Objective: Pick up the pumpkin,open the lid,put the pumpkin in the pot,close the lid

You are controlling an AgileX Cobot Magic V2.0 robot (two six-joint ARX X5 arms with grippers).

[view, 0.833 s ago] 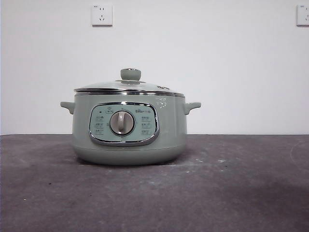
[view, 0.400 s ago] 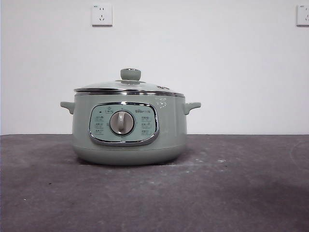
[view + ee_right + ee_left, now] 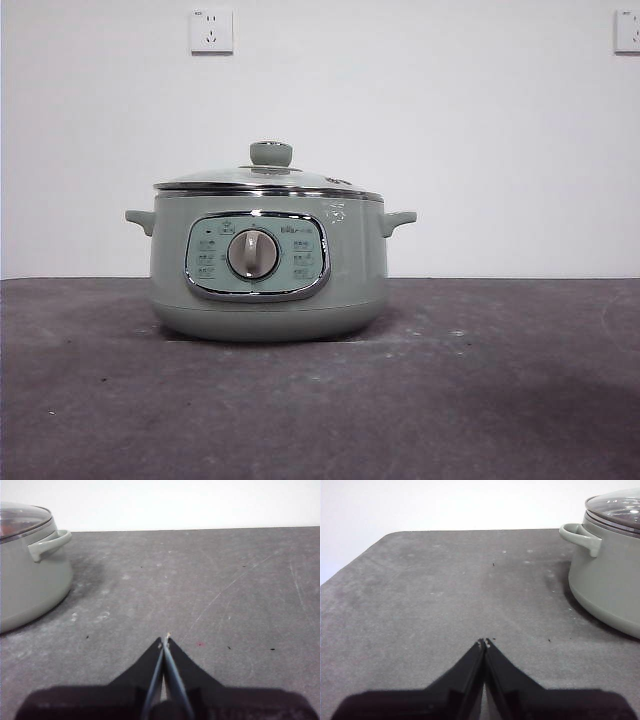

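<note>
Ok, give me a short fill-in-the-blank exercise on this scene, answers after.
1. The lid sits ____ on the pot.
2. The left gripper has its jaws ____, away from the pot.
3. The right gripper holds ____.
4. The colour of the lid's knob is pale ____.

Missing words: closed; shut; nothing; green
</note>
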